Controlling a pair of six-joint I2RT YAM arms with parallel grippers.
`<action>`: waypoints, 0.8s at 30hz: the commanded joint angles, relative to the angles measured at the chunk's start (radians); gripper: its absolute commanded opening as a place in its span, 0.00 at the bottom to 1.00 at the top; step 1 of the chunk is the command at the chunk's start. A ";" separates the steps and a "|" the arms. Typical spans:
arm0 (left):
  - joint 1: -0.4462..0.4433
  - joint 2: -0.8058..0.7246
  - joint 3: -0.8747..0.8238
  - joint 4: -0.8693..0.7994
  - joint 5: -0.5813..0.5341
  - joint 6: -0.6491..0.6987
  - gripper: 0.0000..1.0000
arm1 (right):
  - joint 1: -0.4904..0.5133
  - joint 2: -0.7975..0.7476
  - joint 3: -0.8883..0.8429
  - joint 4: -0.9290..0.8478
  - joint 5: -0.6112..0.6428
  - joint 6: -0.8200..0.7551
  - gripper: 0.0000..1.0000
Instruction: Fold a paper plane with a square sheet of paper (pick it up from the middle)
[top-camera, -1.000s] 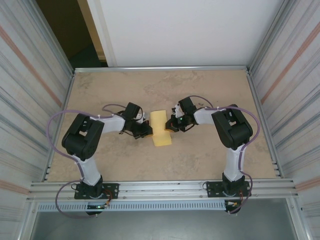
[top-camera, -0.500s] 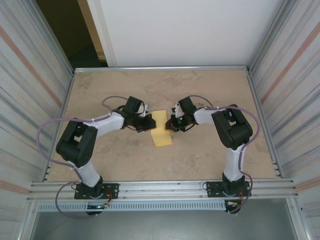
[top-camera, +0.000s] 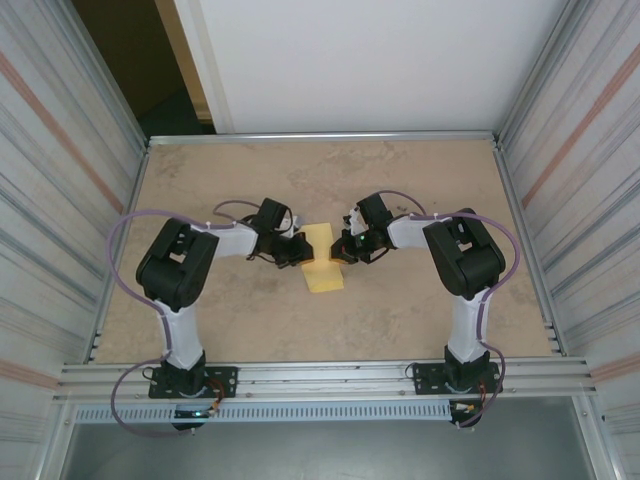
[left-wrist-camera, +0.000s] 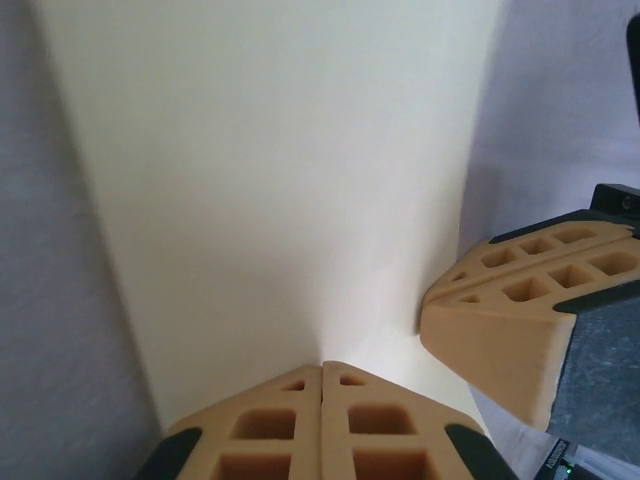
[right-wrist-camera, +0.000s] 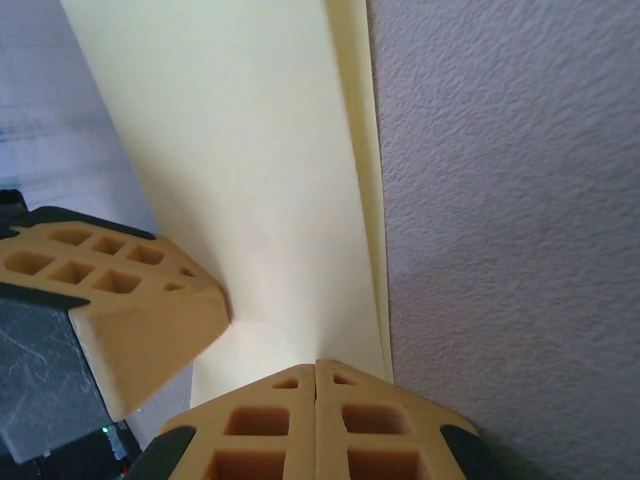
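The pale-yellow square sheet of paper (top-camera: 321, 259) lies mid-table, folded into a narrow upright strip. Its doubled right edge shows in the right wrist view (right-wrist-camera: 372, 220). My left gripper (top-camera: 297, 252) is shut, its joined tips resting on the sheet's left side (left-wrist-camera: 322, 366). My right gripper (top-camera: 339, 250) is shut too, tips pressed on the sheet's right side (right-wrist-camera: 316, 363). Neither gripper has paper between its fingers. Each wrist view catches the other gripper's fingers (left-wrist-camera: 505, 325) (right-wrist-camera: 140, 305) on the sheet (left-wrist-camera: 270, 170). A paper plane is out of view.
The tan tabletop (top-camera: 400, 310) is bounded by a metal rail at the back (top-camera: 320, 136) and corrugated walls (top-camera: 60, 200) on both sides. Both arms reach inward with elbows out, and purple cables (top-camera: 125, 235) loop beside them.
The left gripper slid a little away and to the right, onto the sheet's left side, and its elbow shifted. The right arm and the sheet stayed put.
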 joint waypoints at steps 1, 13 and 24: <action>0.069 -0.017 -0.073 0.017 -0.022 0.000 0.07 | -0.007 0.152 -0.103 -0.237 0.304 -0.044 0.00; 0.117 -0.201 -0.096 0.036 0.022 0.003 0.07 | -0.008 0.146 -0.115 -0.232 0.307 -0.045 0.00; -0.027 -0.013 0.039 0.099 -0.003 -0.032 0.07 | -0.007 0.156 -0.120 -0.225 0.305 -0.047 0.00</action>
